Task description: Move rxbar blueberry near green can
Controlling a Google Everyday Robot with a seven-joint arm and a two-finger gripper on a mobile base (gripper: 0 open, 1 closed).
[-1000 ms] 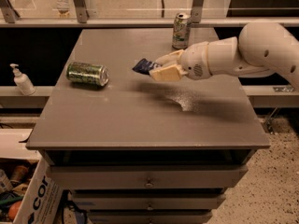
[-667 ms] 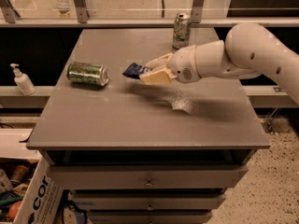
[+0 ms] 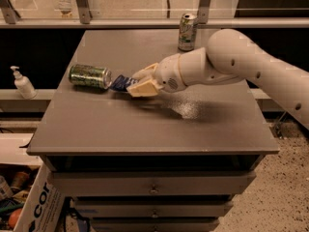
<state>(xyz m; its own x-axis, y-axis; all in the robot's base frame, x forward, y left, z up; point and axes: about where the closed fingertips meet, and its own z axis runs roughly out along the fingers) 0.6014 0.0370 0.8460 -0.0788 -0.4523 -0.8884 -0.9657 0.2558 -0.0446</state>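
Note:
The green can (image 3: 90, 76) lies on its side at the left of the grey table (image 3: 145, 124); it is dark green with a mottled pattern and silver ends. My gripper (image 3: 137, 84) reaches in from the right and is shut on the rxbar blueberry (image 3: 120, 83), a dark-blue wrapper with white markings. The bar sticks out to the left of the cream fingers (image 3: 143, 87), low over the table, its tip right beside the can's right end. Whether bar and can touch cannot be told.
A paler silver-white and green can (image 3: 187, 31) stands upright at the table's back edge. A white pump bottle (image 3: 22, 82) stands on a lower shelf to the left. A cardboard box (image 3: 29, 204) sits on the floor at the lower left. Drawers run under the tabletop.
The gripper has carried the rxbar blueberry to the left and slightly down, from mid-table to just beside the green can's right end. The can has not moved.

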